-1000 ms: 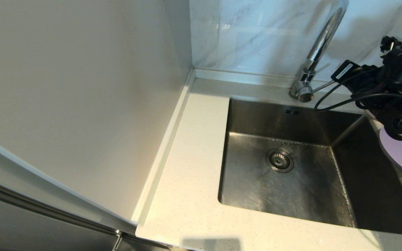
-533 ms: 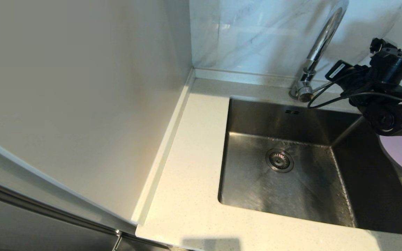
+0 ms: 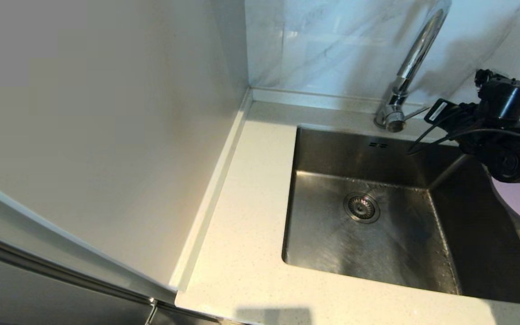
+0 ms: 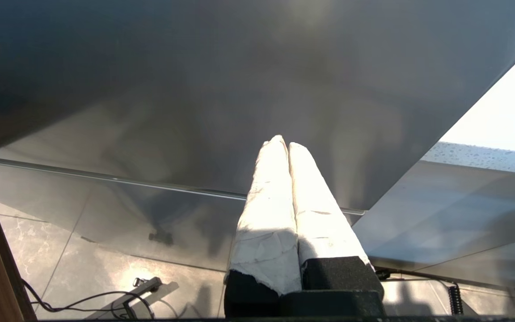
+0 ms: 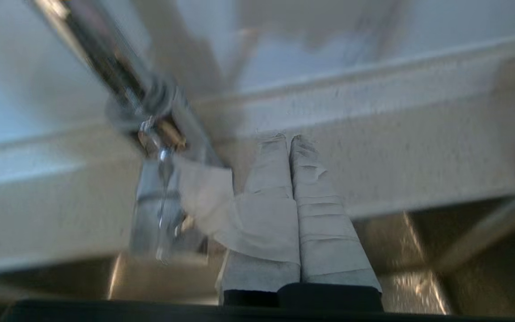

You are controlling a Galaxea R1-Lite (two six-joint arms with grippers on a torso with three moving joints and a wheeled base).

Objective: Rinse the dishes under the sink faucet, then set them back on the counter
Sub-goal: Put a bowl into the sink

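The right tool (image 5: 289, 139), clenched and empty beside the faucet (image 3: 415, 54) lever, may slip off, it seems.

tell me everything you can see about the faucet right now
The faucet is a tall gooseneck tap of shiny chrome, its spout running out of the head view at the top. It stands upright on the counter's back strip, behind the sink's rear edge. A thin straight lever sticks out from its base toward the right arm. The right tool, shut, is beside that base; contact is unclear. No water is visible.
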